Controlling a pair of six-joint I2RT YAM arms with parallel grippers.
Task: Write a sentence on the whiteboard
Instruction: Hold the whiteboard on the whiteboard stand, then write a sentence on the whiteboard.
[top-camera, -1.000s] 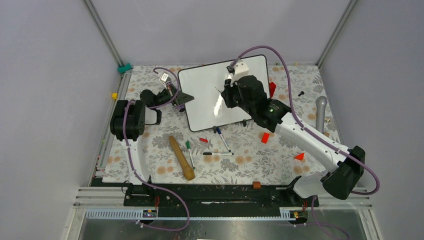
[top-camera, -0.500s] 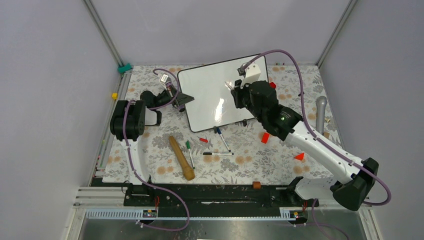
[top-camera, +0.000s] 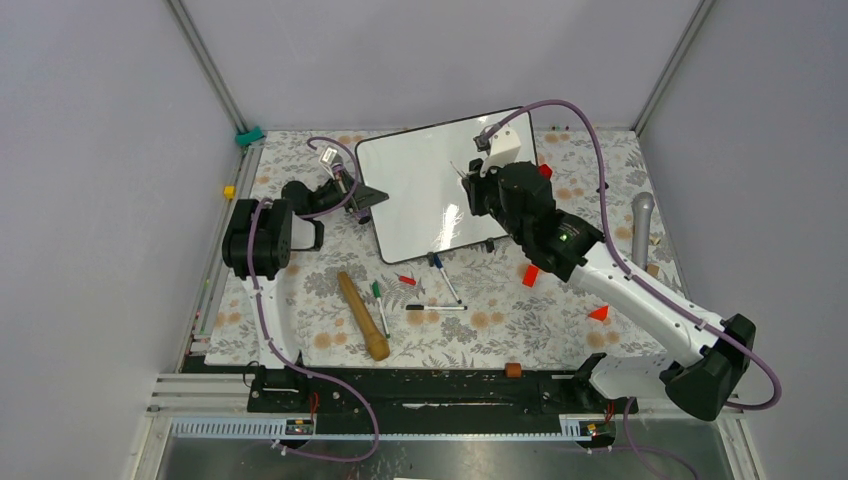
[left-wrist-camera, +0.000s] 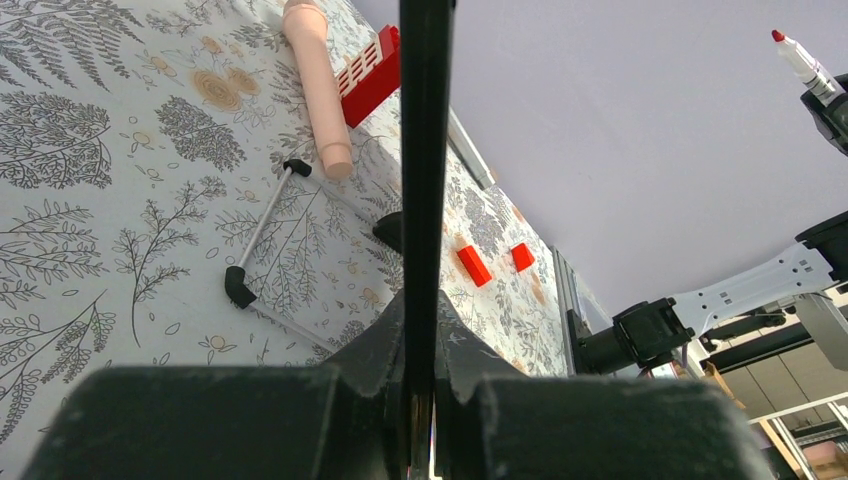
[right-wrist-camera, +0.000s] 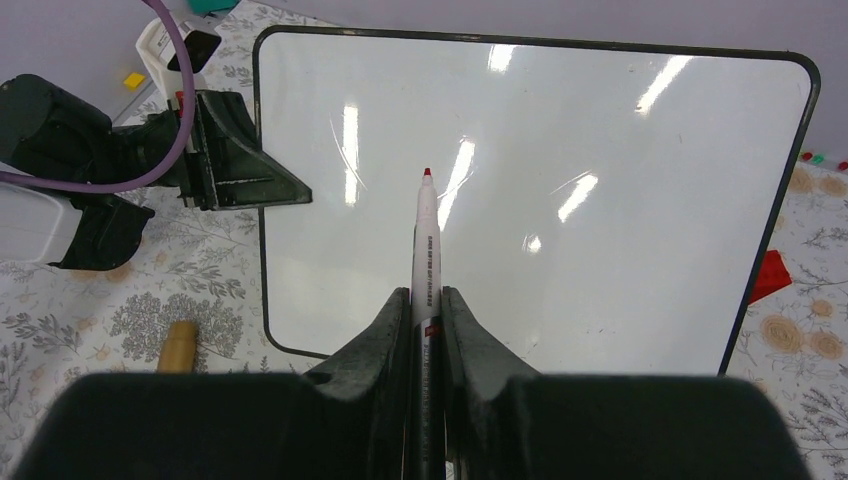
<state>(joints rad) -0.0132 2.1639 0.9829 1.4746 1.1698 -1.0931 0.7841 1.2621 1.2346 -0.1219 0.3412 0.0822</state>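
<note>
Standing askew at the far middle of the table, the whiteboard is reflecting streaks of ceiling light on its white face. The left gripper is clamping the board's left edge, its jaws pressing together on the black frame. The right gripper is hovering in front of the board's right half, jaws squeezing a red marker. The marker's tip is pointing towards the surface and, in the left wrist view, standing clear of it. Nearer the arms, pens, a wooden pestle and red blocks are lying scattered on the table.
</note>
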